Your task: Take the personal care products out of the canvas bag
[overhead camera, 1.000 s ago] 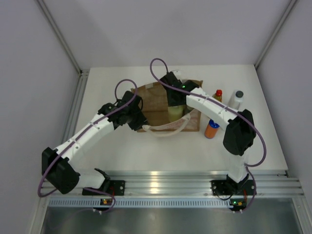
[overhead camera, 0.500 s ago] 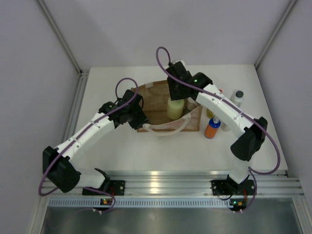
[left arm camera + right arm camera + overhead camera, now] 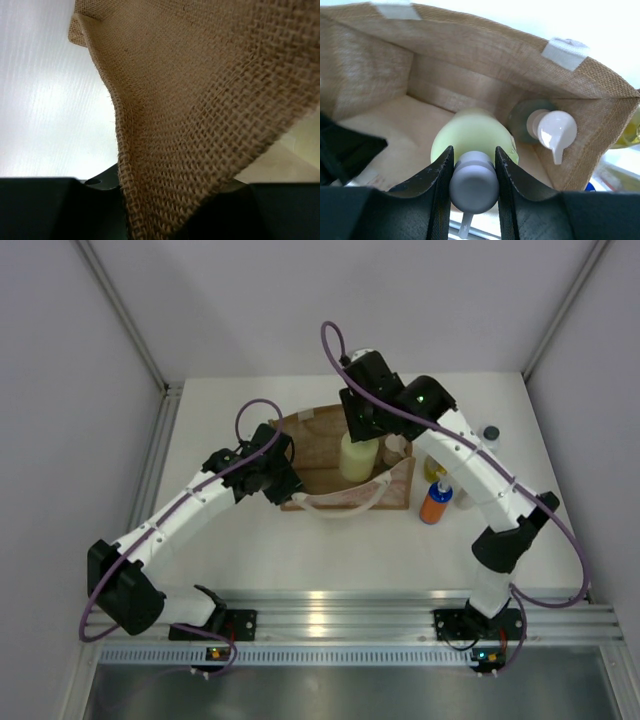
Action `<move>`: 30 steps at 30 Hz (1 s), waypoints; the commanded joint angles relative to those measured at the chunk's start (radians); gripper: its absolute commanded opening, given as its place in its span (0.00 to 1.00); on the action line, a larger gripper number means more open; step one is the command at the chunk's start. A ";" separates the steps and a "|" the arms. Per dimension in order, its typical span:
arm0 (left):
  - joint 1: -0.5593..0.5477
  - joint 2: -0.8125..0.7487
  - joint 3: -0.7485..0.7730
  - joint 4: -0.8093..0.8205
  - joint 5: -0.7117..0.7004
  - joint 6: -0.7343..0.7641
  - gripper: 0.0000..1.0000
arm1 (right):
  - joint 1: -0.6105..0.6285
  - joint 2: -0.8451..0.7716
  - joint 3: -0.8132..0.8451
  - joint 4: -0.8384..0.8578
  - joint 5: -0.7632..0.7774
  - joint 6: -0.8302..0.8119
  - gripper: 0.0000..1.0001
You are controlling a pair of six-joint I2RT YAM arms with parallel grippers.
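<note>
The tan canvas bag stands open mid-table. My right gripper is shut on the grey pump head of the pale green pump bottle, which hangs upright over the bag's mouth. A grey-green bottle with a white cap stands inside the bag, in its right corner. My left gripper is shut on the bag's left edge; woven fabric fills its view and runs down between the jaws. Right of the bag stand the orange bottle, the yellow one and the white one.
The right arm's forearm crosses over the bottles standing to the right of the bag. The bag's cream handle droops toward the near side. Grey walls close in the white table on three sides.
My right gripper has risen with the pale green pump bottle, which sat lower in the bag a second ago. The right elbow swung rightward. The left arm held still.
</note>
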 commanded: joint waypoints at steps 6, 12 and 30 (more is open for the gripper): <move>0.003 -0.022 0.017 0.004 -0.033 -0.005 0.36 | 0.111 -0.134 0.192 -0.031 -0.001 -0.017 0.00; 0.002 -0.017 0.020 0.004 -0.042 -0.014 0.36 | 0.169 -0.188 0.235 -0.044 -0.014 -0.019 0.00; 0.003 0.000 0.040 0.004 -0.053 -0.011 0.35 | 0.390 -0.315 0.091 -0.042 0.042 -0.007 0.00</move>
